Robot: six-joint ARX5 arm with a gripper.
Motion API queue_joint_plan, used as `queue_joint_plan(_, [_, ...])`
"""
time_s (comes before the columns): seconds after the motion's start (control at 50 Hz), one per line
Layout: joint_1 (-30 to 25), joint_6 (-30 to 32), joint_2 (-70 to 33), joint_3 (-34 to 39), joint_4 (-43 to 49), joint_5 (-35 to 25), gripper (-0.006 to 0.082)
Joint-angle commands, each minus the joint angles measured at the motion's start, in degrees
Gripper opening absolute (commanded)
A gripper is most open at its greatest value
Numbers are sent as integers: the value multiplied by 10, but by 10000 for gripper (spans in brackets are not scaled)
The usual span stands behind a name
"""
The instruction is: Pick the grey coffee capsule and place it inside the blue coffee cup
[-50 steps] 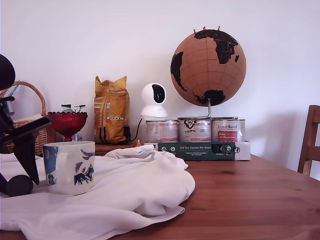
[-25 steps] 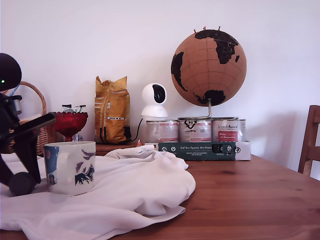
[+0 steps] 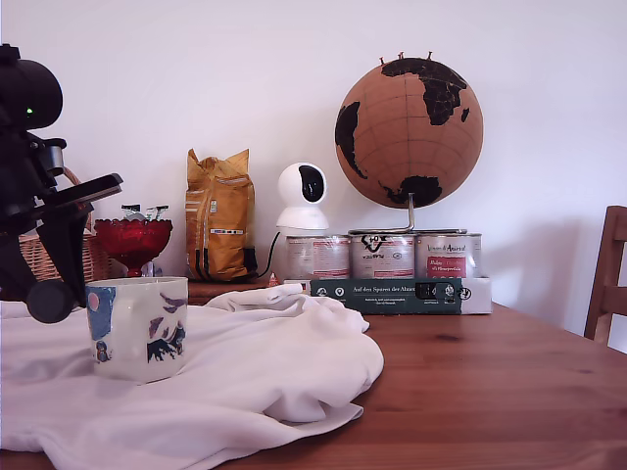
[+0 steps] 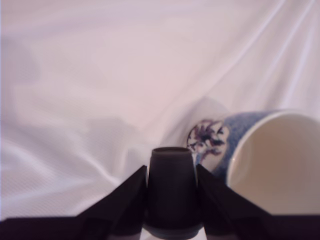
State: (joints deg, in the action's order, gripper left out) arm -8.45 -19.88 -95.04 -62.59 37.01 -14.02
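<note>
In the exterior view, my gripper point(image 3: 54, 292) hangs at the far left, shut on the grey coffee capsule point(image 3: 48, 303). The capsule is level with the rim of the blue coffee cup point(image 3: 137, 328) and just to the exterior view's left of it. The cup is a cream mug with blue patches and dark figures, standing upright on a white cloth point(image 3: 265, 372). In the wrist view the dark capsule point(image 4: 170, 195) sits clamped between my two black fingers point(image 4: 127, 197). The cup point(image 4: 270, 160) shows its open cream inside beside them, over the cloth.
A wicker basket point(image 3: 83, 257) and a red glass bowl point(image 3: 131, 241) stand behind the arm. Further back are a yellow bag point(image 3: 218, 215), a white camera point(image 3: 301, 198), tins point(image 3: 382, 257), a boxed book point(image 3: 392, 294) and a cork globe point(image 3: 409, 132). A chair point(image 3: 607, 279) is at the right edge.
My gripper has risen with the capsule from down on the cloth to the height of the cup's rim, and shifted slightly towards the cup. The cup has not moved.
</note>
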Motion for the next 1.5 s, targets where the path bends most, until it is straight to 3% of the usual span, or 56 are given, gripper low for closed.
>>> queue_joint_plan(0.0, [-11, 9, 0, -18, 4, -1, 203])
queue_joint_plan(0.42, [-49, 19, 36, -74, 38, 25, 203])
queue_joint_plan(0.86, [-103, 18, 36, -77, 29, 26, 204])
queue_joint_plan(0.94, [-106, 18, 36, -77, 31, 26, 244])
queue_joint_plan(1.06, [-107, 19, 36, -77, 32, 27, 373])
queue_joint_plan(1.18, [-108, 20, 36, -77, 35, 27, 378])
queue_joint_plan(1.26, [-108, 25, 36, -77, 37, 27, 305])
queue_joint_plan(1.4, [-108, 53, 44, -77, 42, 37, -23])
queue_joint_plan(1.48, [-108, 79, 59, -77, 44, 70, -19])
